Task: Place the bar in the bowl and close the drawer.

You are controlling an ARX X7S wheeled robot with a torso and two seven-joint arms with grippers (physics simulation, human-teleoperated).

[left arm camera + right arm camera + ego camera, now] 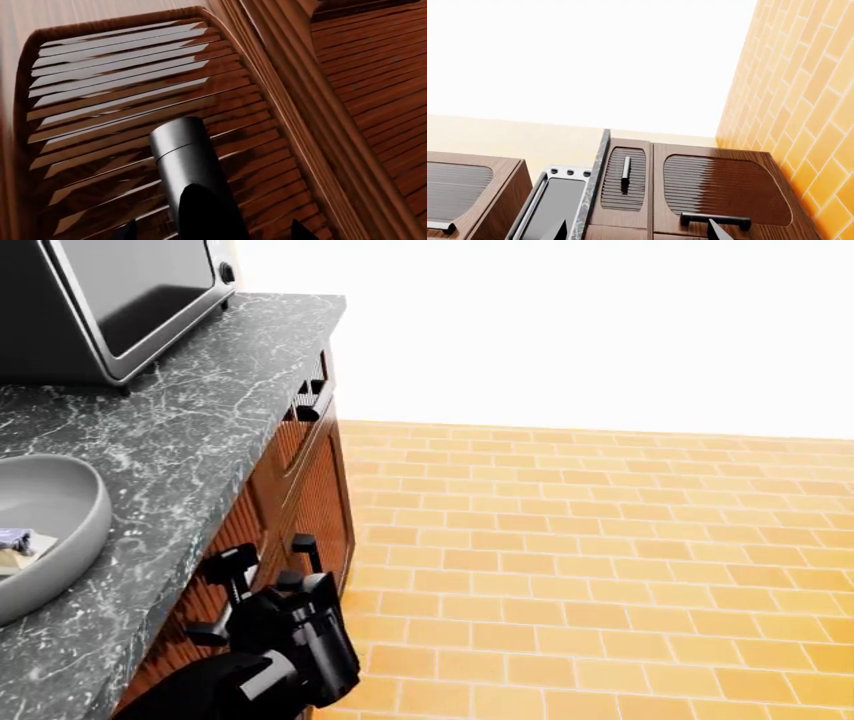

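Up close, your left wrist view fills with the drawer's [133, 100] ribbed front; the silver handle [183, 160] sits right before the left end effector [210, 232], whose fingertips look apart, gripping nothing. From the head view, the bar [14, 545] already lies in the bowl [60, 530] on the surface [200, 420]; its long axis is unclear. Your right wrist view shows the right end effector [637, 231] with tips apart, empty. I judge the drawer stiff and heavy-sliding: push the front squarely.
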